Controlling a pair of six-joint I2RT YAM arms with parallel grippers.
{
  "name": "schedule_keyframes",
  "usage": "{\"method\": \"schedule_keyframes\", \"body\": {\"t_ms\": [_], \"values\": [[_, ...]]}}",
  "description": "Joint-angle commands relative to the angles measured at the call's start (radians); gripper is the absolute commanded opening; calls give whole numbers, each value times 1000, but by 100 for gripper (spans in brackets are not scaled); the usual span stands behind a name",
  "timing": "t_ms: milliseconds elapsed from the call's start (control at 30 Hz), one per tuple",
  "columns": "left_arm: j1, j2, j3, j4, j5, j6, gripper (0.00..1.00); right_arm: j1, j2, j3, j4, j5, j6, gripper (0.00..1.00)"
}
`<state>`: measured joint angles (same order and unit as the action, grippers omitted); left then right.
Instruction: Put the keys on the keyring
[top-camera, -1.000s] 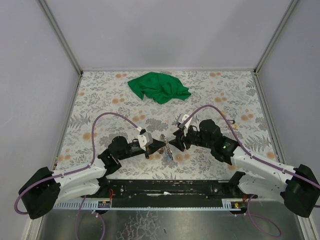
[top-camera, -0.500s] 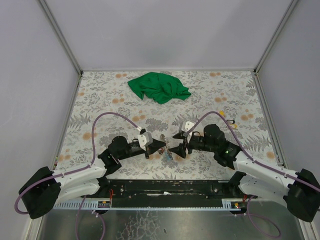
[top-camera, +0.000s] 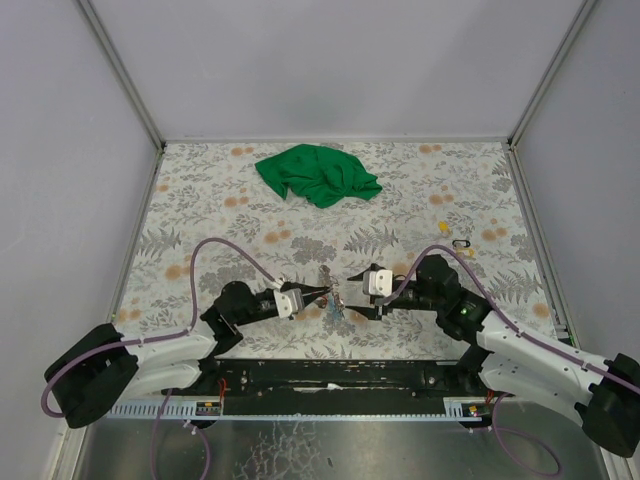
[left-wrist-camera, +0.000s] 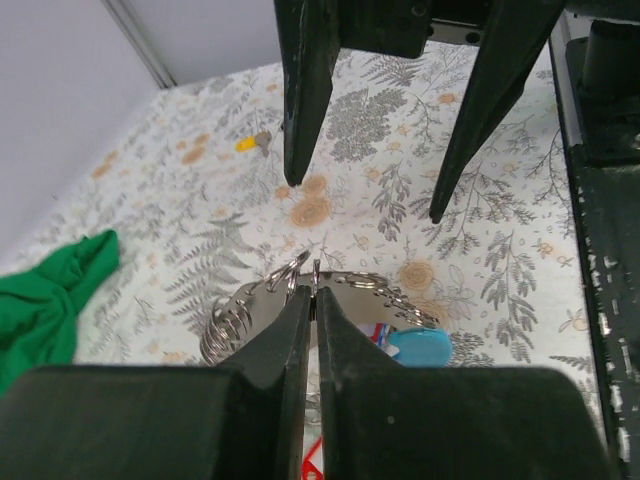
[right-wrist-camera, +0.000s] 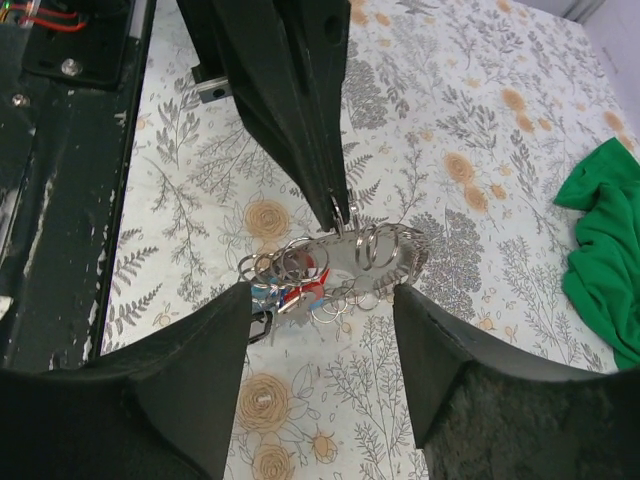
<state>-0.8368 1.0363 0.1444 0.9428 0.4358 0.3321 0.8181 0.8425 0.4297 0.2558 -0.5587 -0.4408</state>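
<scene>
The keyring (left-wrist-camera: 352, 284) is a grey metal loop strung with many small rings, held above the floral table. My left gripper (left-wrist-camera: 315, 292) is shut on its top edge; the right wrist view shows those shut tips (right-wrist-camera: 338, 208) on the keyring (right-wrist-camera: 392, 248). The light blue key tag (left-wrist-camera: 420, 345) and the red key tag (right-wrist-camera: 308, 290) lie in the ring cluster, with a dark clip (right-wrist-camera: 255, 326) beside them. My right gripper (right-wrist-camera: 322, 292) is open, its fingertips just short of the keyring, holding nothing. From above, the left gripper (top-camera: 318, 293) and the right gripper (top-camera: 350, 302) face each other at the keyring (top-camera: 335, 305).
A crumpled green cloth (top-camera: 318, 175) lies at the back of the table. A tiny dark-and-yellow item (top-camera: 462, 243) lies at the right. The black base rail (top-camera: 330, 375) runs along the near edge. Grey walls enclose the table on three sides.
My right gripper has moved toward the near edge, so its open fingers are now just short of the keyring. My left gripper has shifted slightly, still shut on the keyring.
</scene>
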Motion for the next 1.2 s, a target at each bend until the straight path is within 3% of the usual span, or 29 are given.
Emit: {"method": "schedule_keyframes", "body": {"t_ms": [0,200,467,667,833,1000,1067,1167], "values": [[4,2,-13,160,57,199,0,4,24,91,-88,-48,-149,63],[4,-41,11,45,74,328,0,5,43,103,-84,-57,-206,56],[4,-61,21,20,105,361,0,6,102,134,-30,-84,-246,43],[4,-77,22,-5,100,377,0,5,127,156,-24,-68,-229,40],[4,-88,25,-32,82,363,0,6,110,175,-11,276,72,39],[3,-86,21,-24,65,332,0,2,133,262,-186,685,291,40],[2,-82,22,-21,54,316,0,-19,173,320,-278,782,329,40],[3,-78,22,-17,17,282,0,-96,236,374,-388,801,393,42]]}}
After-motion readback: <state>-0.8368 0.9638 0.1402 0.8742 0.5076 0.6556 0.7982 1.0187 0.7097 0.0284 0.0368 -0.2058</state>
